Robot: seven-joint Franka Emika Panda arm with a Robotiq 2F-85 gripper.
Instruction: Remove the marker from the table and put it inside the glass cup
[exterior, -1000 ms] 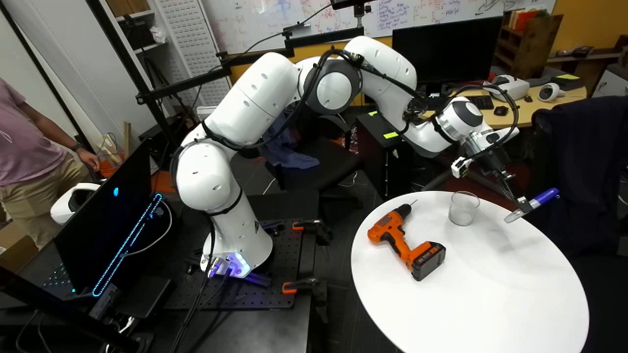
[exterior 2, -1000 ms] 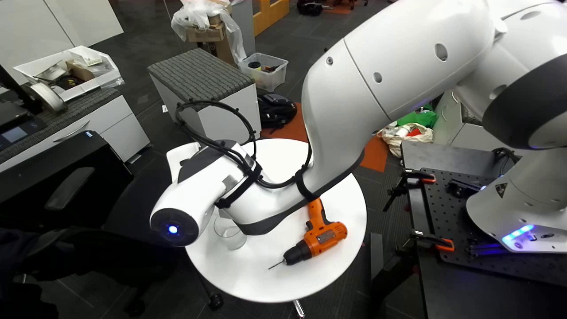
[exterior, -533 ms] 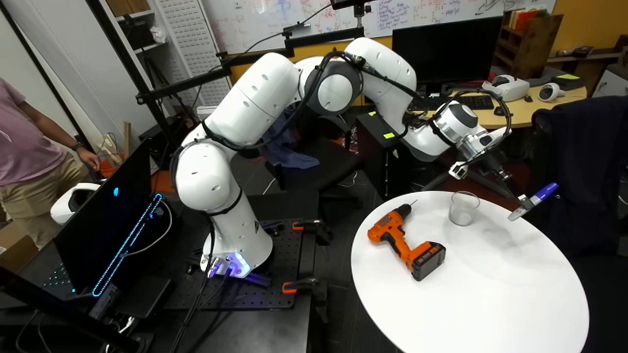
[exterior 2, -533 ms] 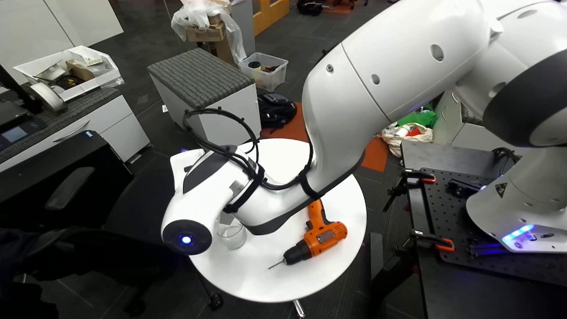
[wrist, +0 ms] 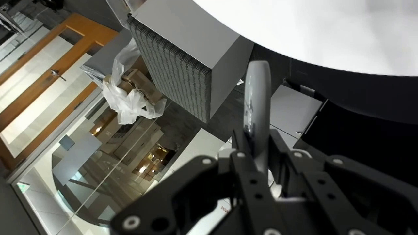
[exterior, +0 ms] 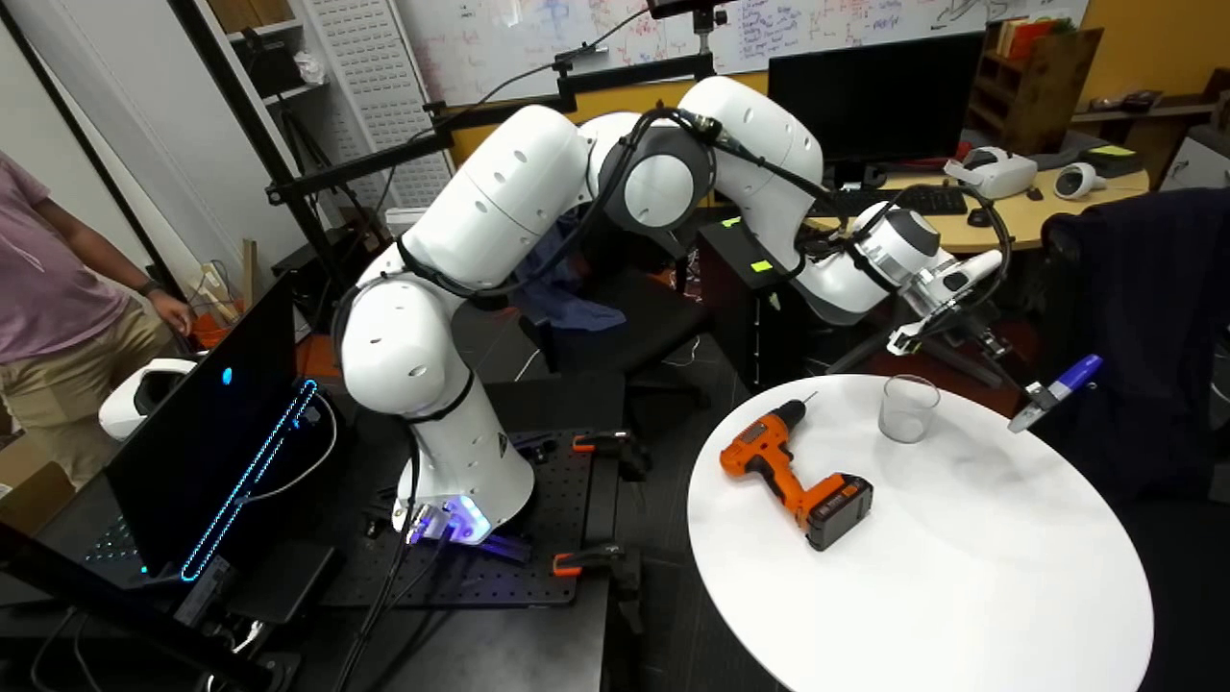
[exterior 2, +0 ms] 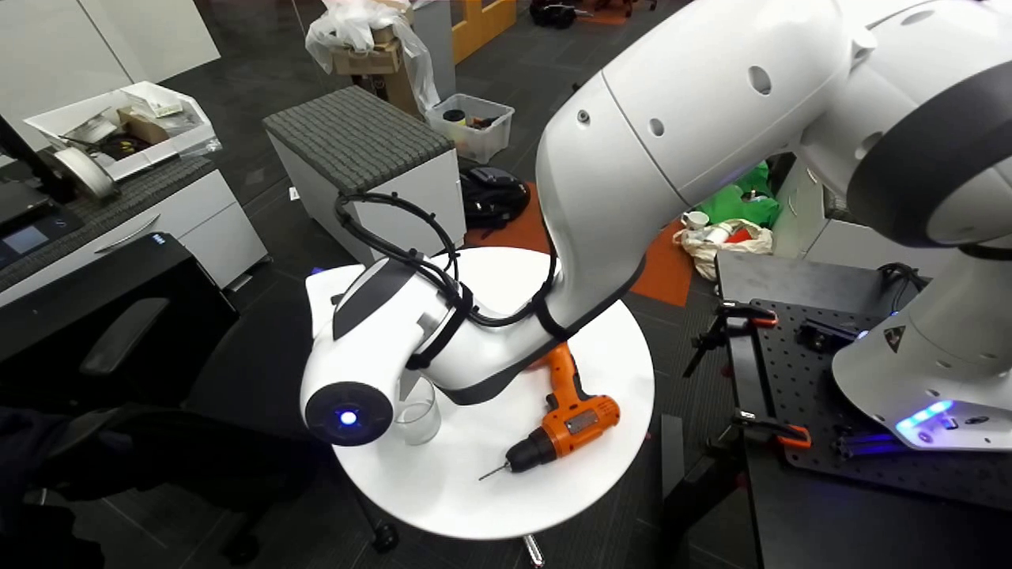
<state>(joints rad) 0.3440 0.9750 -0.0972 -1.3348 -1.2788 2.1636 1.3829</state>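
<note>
The tool (exterior: 1040, 393) grips the marker (wrist: 257, 98) clear of the desk (exterior: 971, 577), but putting it inside the glass cup (exterior: 907, 413) remains.

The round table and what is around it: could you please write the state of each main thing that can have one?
Tool: shut on the marker.
Marker: lifted off the table, outside the cup.
Cup: upright, standing on the table.
Drill: lying on its side on the table, battery attached.
Laptop: open, lit up.
Monitor: screen dark.
</note>
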